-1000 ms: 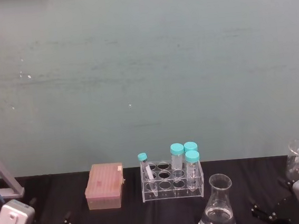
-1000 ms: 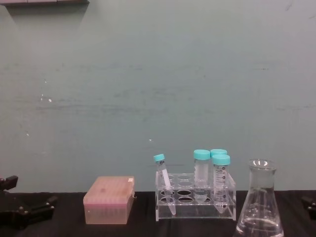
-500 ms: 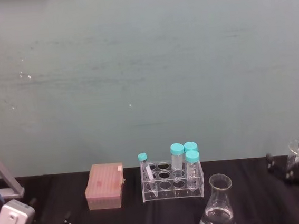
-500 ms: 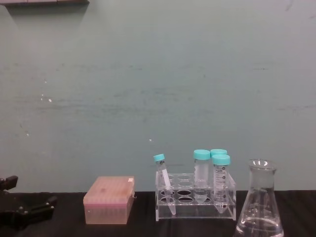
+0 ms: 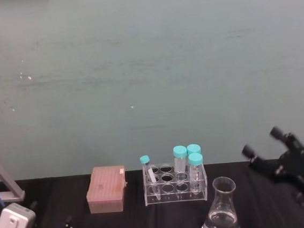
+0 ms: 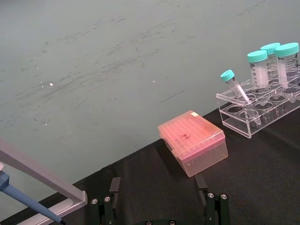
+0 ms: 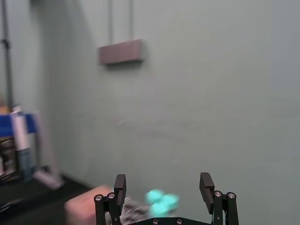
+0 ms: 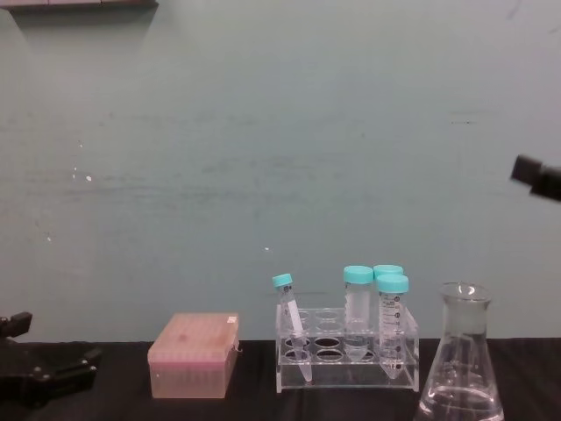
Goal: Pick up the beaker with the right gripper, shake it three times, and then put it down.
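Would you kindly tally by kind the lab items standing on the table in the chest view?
Teal-capped tubes: 4
Tube rack: 1
Pink box: 1
Beaker: 1
Total: 7

Tube rack (image 5: 175,184) just beside beaker (image 5: 221,211)

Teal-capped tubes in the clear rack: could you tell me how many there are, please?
4 tubes. One leans at the rack's left end; one stands upright right of centre; two stand at the right end, front and back. None appears hidden.
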Available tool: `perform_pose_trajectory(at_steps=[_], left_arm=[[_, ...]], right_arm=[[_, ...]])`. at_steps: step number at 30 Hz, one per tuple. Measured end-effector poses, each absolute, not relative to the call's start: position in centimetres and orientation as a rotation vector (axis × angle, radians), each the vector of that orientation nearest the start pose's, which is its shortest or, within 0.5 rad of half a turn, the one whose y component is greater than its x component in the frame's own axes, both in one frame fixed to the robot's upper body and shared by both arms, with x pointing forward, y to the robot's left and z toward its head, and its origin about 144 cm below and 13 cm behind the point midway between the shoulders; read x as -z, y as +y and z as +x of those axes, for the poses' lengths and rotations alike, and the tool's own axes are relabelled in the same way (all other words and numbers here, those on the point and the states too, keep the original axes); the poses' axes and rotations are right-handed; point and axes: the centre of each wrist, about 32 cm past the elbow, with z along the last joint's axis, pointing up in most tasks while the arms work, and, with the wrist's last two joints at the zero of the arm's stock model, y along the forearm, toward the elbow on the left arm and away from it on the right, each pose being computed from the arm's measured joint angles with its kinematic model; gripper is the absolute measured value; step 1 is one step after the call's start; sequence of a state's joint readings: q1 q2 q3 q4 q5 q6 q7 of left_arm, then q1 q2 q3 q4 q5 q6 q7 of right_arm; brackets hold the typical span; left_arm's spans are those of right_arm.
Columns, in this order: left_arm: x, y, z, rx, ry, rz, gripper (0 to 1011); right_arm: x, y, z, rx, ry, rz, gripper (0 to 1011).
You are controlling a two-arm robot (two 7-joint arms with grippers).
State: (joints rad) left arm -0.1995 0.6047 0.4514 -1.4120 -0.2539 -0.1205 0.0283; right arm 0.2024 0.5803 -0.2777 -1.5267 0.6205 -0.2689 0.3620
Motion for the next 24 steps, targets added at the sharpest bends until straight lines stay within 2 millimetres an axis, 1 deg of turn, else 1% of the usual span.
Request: perform_pose_trajectory(at_steps=[3,5,10,18,24], left_arm=[[-114.0,31.0,48.9,-1.248,-0.285,0.304,1000],[-114.0,31.0,48.9,-1.248,-0.285,0.304,1000],[-114.0,31.0,48.9,-1.248,-0.285,0.304,1000],[-114.0,31.0,48.9,-1.248,-0.285,0.304,1000],[-114.0,31.0,48.9,-1.248,-0.285,0.304,1000]], right_arm=[[-119.9,-32.1,49.8,0.965,-0.178,0.170,1003],[-119.3,-31.7,49.3,0.942,-0.125,0.125,1003],[-118.5,-31.5,49.0,0.929,-0.065,0.079,1003],[-117.3,-31.3,49.0,0.938,0.007,0.014,1003],[-116.5,-30.8,49.4,0.937,0.019,-0.031,1002]])
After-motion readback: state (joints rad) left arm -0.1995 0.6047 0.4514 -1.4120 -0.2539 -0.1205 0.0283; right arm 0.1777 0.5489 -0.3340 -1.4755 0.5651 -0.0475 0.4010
